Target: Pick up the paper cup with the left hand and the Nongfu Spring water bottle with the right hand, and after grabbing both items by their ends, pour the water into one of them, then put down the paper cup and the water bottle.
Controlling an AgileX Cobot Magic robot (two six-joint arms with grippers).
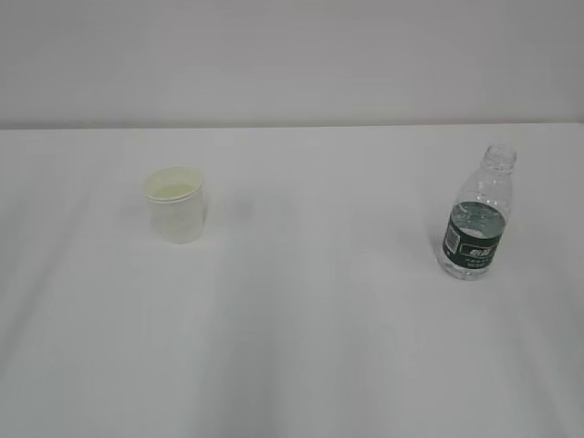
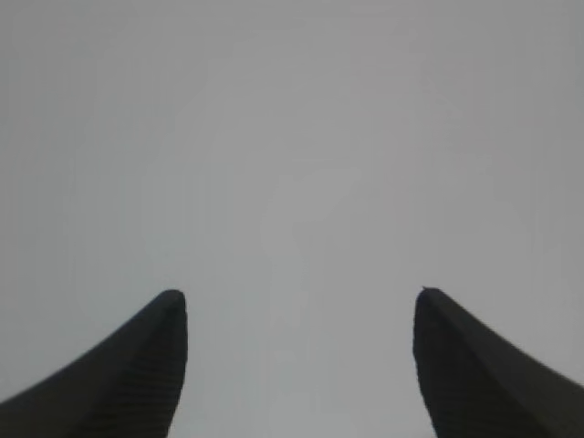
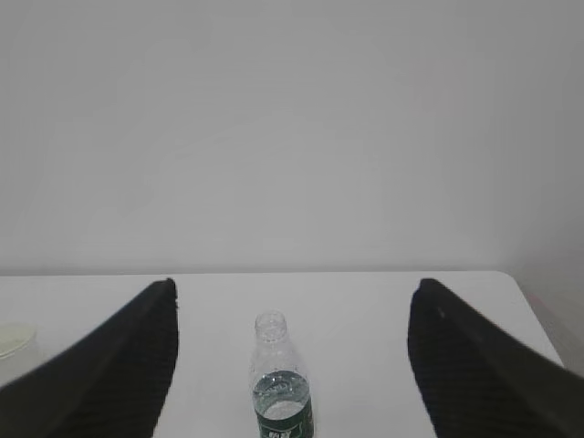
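Observation:
The paper cup [image 1: 177,203] stands upright on the white table at the left, white outside and pale cream inside. The Nongfu Spring water bottle [image 1: 477,216] stands upright at the right, capless, with water in it and a dark green label. Neither arm shows in the exterior view. My left gripper [image 2: 299,294] is open and faces only blank grey; no cup appears in its view. My right gripper [image 3: 292,285] is open, and the bottle [image 3: 281,383] stands between its black fingers, farther off and untouched. A sliver of the cup's rim [image 3: 13,339] shows at the left edge.
The white table [image 1: 310,319] runs back to a pale wall. Its far right corner [image 3: 511,278] shows in the right wrist view. Only the cup and the bottle stand on the table.

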